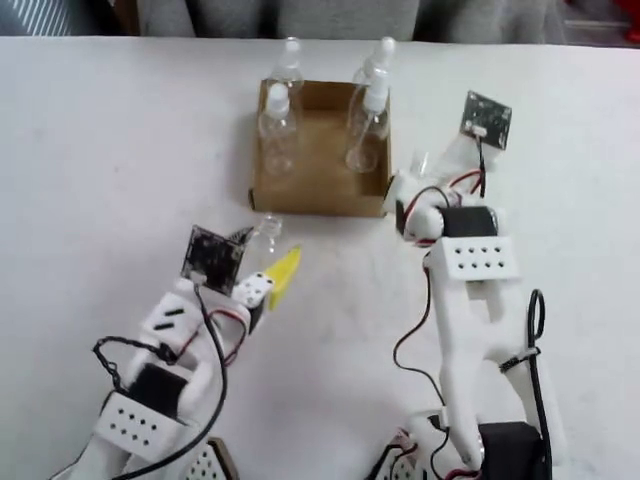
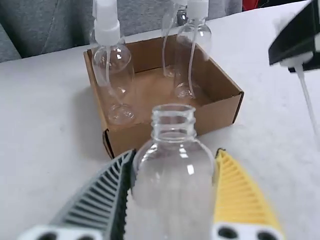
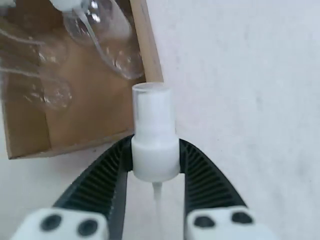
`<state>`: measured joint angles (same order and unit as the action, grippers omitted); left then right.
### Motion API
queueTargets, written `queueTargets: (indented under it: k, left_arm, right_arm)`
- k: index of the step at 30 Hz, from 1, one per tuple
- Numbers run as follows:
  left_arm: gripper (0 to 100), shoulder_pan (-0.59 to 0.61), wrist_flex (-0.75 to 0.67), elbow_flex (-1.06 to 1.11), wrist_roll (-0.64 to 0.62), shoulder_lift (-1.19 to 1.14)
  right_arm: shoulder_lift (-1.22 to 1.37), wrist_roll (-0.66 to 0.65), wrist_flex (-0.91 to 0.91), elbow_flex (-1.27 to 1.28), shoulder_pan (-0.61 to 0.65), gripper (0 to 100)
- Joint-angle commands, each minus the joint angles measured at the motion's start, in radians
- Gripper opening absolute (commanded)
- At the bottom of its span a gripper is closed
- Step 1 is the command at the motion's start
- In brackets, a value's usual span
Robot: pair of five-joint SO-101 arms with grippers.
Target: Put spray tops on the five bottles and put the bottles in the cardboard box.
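Table (image 1: pixel 100 150) — left end effector (image 2: pixel 174 157) clamps bottle (image 2: pixel 172 200), right end effector (image 3: pixel 155 145) spray top (image 3: pixel 152 115).

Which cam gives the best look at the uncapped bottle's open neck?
Left wrist view: the uncapped bottle sits close and central, neck open, in the left pincer. High view shows it small and distant. Right wrist view faces the spray top in the right pincer.

No writing, label, brand or number can be read anywhere. The cardboard box (image 1: pixel 320 190) is plain brown. The near bottle (image 2: pixel 172 175) is clear and unmarked, and the spray top (image 3: pixel 155 145) is plain white. Any marks on the camera boards (image 1: pixel 215 252) are too small to tell.
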<state>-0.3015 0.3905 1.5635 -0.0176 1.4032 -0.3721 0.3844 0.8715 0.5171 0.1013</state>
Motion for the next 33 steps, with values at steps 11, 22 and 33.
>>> queueTargets:
  k: [11, 22, 33]
  left_arm:
    - [10, -0.035, 0.008, 0.137, -0.009, 0.309]
    - [10, -0.042, 0.124, 0.135, -0.008, 0.335]
    - [10, -0.042, 0.127, 0.135, -0.008, 0.335]
  right_arm:
    - [-0.274, -0.002, -0.019, -0.334, 0.274, 1.5]
    - [-0.463, -0.318, -0.326, -0.155, 0.545, 1.5]
    - [-0.490, -0.325, -0.696, 0.126, 0.539, 1.5]
